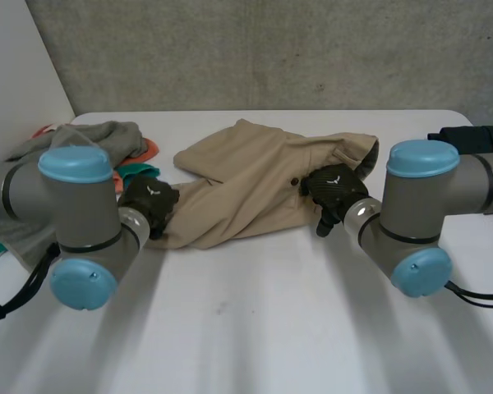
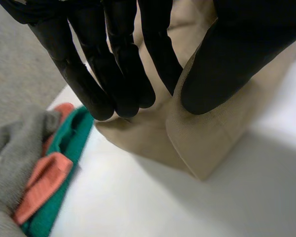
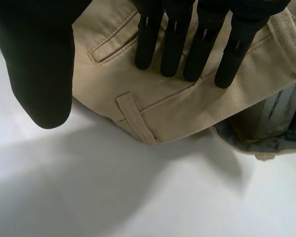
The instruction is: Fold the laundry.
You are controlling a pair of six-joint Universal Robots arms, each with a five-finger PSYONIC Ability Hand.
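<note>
Now, as you are looking down at the white desk (image 1: 255, 328), the khaki trousers (image 1: 246, 185) are lying crumpled across its middle, nearer the far edge. The waistband is pointing toward the right edge and one leg end is reaching toward the left.

Your left hand (image 1: 150, 201) is working at that leg end. In its wrist view the fingers (image 2: 113, 84) are running nearly straight along one side of a raised fold of cloth. The thumb (image 2: 227, 64) is pressing in from the other side, so the hand is pinching the hem, and the hem's corner is jutting out past the thumb tip.

Your right hand (image 1: 335, 190) is reaching over the waistband end. Its fingers (image 3: 187, 44) are stretching straight and side by side above the fabric beside a pocket slit (image 3: 111, 47), with the thumb (image 3: 44, 74) standing well apart from them at the cloth's border, so the hand is holding nothing. You cannot tell whether the fingertips are touching the fabric. A belt loop (image 3: 135, 118) is lying on the waistband between thumb and fingers.

By the left edge, just beside the leg end, a grey garment (image 1: 107, 135) is lying heaped with an orange cloth (image 1: 150, 150) and a green cloth (image 1: 140, 172). A dark garment (image 1: 476, 135) is sitting at the far right corner.
</note>
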